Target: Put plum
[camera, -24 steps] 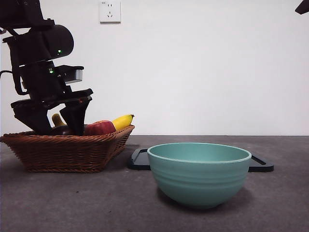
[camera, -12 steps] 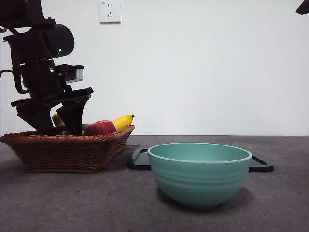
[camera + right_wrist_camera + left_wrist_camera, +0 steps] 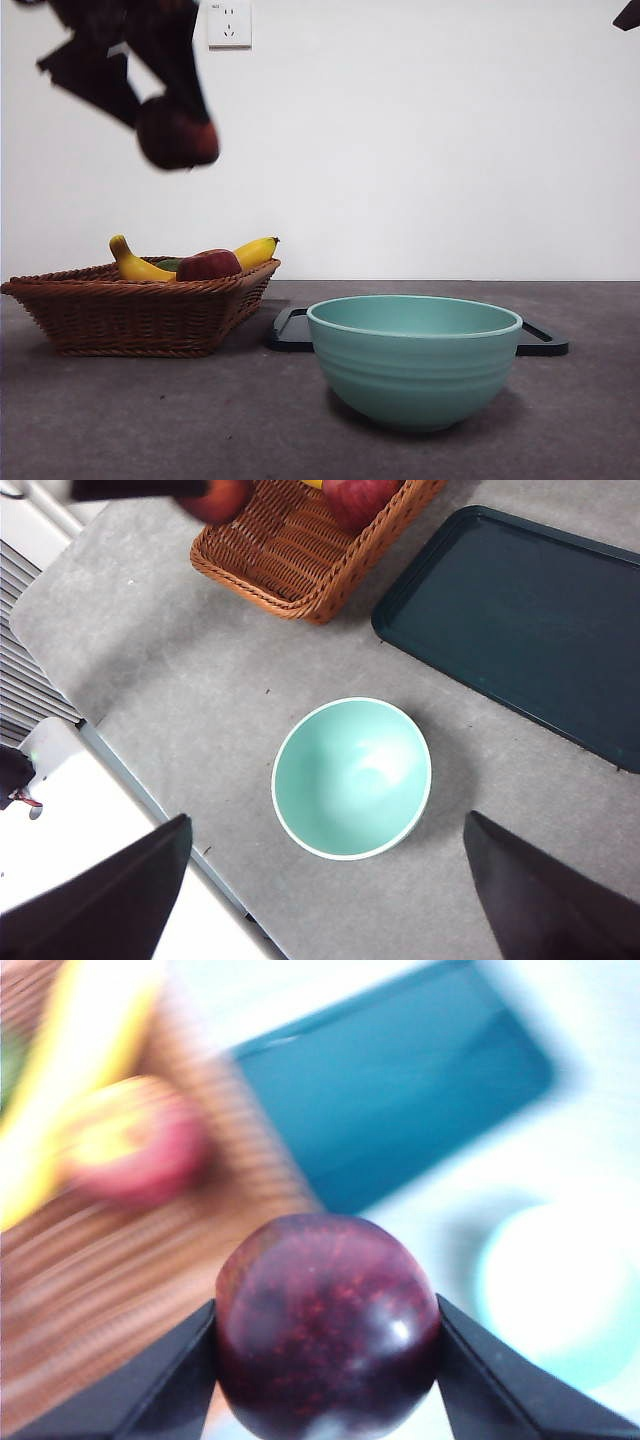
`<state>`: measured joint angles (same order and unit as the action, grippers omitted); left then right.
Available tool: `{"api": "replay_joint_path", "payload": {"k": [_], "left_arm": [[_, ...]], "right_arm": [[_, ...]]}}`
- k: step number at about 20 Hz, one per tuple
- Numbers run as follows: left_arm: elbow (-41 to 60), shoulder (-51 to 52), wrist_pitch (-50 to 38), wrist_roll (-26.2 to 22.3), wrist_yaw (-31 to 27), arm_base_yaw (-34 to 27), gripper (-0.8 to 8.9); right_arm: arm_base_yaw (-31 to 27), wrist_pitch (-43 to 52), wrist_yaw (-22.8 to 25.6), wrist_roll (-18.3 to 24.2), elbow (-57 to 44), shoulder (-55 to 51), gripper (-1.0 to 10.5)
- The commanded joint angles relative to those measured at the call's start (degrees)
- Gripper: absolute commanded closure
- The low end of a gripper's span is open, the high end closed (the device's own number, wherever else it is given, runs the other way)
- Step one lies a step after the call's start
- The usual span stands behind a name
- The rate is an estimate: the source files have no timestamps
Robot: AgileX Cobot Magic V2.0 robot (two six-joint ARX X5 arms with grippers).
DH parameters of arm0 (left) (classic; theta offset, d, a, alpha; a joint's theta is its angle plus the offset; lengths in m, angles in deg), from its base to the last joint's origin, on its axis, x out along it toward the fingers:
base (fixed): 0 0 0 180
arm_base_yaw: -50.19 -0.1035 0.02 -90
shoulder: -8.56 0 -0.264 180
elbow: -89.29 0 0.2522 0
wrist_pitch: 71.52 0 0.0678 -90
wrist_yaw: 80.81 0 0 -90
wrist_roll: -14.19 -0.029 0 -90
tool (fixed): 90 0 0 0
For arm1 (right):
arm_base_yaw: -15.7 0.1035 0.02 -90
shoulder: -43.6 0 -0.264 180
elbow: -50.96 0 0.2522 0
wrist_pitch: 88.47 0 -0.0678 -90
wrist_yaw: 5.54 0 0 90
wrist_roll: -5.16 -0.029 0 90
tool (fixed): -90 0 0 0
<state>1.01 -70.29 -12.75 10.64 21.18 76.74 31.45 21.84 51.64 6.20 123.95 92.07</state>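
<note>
While the right pincer point(image 3: 320, 900) waits spread, the left pincer point(image 3: 325, 1335) pinches the plum point(image 3: 327, 1325) above the basket point(image 3: 140, 310).

Two black jaws of the left gripper point(image 3: 325, 1360) are seen as flat, pointed wedges with smooth, dull sides. In the front view this gripper point(image 3: 170, 125) is seen as a dark, blurry, blocky shape. The right gripper point(image 3: 325, 900) has two wide black jaws, plain and matte, with no marks seen
</note>
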Motion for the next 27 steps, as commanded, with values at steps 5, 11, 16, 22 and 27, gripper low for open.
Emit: {"api": "replay_joint_path", "payload": {"k": [5, 11, 16, 22, 27], "left_arm": [[-1.2, -1.0, -0.7, -0.3, 0.3, 14.5, 5.78], [-1.2, -8.7, -4.0, -1.5, 0.3, 21.9, 5.78], [-1.2, -16.6, -7.6, -2.3, 0.2, 24.4, 5.79], [-1.2, -24.7, -10.7, -3.5, -0.2, 25.0, 5.79], [-1.2, -28.3, -11.8, -4.0, -0.3, 25.0, 5.78]], "right_arm": [[0.3, 0.3, -0.1, -0.6, 1.2, 0.5, 5.1], [0.3, 0.3, 0.0, -0.6, 1.2, 0.5, 5.1], [0.3, 0.3, 0.0, -0.6, 1.2, 0.5, 5.1], [0.3, 0.3, 0.0, -0.6, 1.2, 0.5, 5.1], [0.3, 0.3, 0.1, -0.6, 1.2, 0.5, 5.1]]}}
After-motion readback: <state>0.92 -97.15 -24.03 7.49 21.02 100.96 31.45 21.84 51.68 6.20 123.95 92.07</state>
